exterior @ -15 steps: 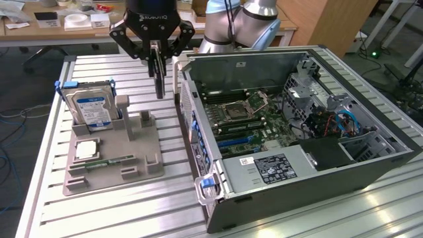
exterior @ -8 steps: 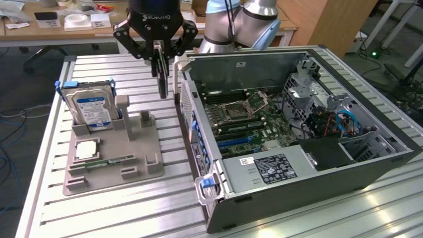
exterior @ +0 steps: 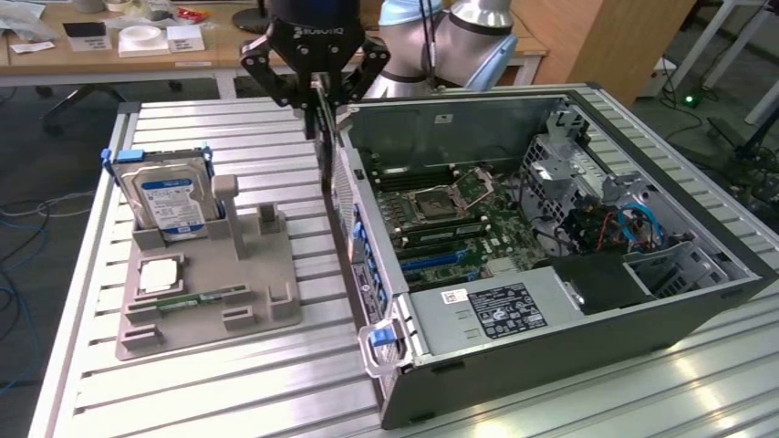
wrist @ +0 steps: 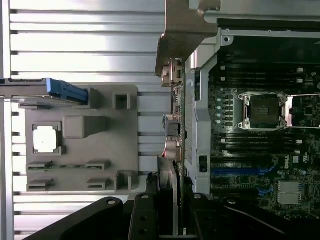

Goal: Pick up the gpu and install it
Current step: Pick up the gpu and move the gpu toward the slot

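My gripper (exterior: 320,99) hangs over the left wall of the open computer case (exterior: 681,301) and is shut on the gpu (exterior: 327,151). The card hangs edge-on below the fingers, thin and upright, with its lower end beside the top of the case's rear wall. In the wrist view the gripper (wrist: 170,195) clamps the gpu (wrist: 182,30) by its edge, and the long metal bracket looms large at the top of the picture. The card sits just outside the case wall, between the grey holder (wrist: 80,150) and the motherboard (wrist: 260,150). Blue expansion slots (wrist: 240,171) lie inside the case.
A grey holder (exterior: 262,306) on the slatted table carries a hard drive (exterior: 171,201) standing upright, a square chip (exterior: 159,276) and a memory stick (exterior: 195,299). Inside the case are the processor socket (exterior: 436,203), a power supply (exterior: 499,310) and drive cages (exterior: 608,210).
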`<state>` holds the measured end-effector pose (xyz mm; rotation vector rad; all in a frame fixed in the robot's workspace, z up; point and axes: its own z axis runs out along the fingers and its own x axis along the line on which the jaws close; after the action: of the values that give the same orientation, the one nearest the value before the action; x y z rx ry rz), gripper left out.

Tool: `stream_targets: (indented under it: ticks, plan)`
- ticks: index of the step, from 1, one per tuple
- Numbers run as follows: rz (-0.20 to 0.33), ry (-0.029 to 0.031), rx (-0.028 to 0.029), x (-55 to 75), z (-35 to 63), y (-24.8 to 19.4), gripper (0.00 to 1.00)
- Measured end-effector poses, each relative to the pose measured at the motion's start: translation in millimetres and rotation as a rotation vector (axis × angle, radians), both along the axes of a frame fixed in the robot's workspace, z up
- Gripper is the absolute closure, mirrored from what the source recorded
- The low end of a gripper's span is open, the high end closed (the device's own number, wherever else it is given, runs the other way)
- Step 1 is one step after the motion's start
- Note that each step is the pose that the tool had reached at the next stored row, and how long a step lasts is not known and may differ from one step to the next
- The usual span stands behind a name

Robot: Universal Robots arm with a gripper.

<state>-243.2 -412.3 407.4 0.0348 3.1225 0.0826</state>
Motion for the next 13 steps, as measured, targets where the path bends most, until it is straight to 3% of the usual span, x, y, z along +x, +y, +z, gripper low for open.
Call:
stream_targets:
  ticks: [9, 13]
  plan:
    - [0.000, 0.0000, 0.0000, 39.7, -0.9, 1.2, 0.73]
    - [-0.001, -0.0003, 0.0001, 51.6, -1.5, 1.5, 0.73]
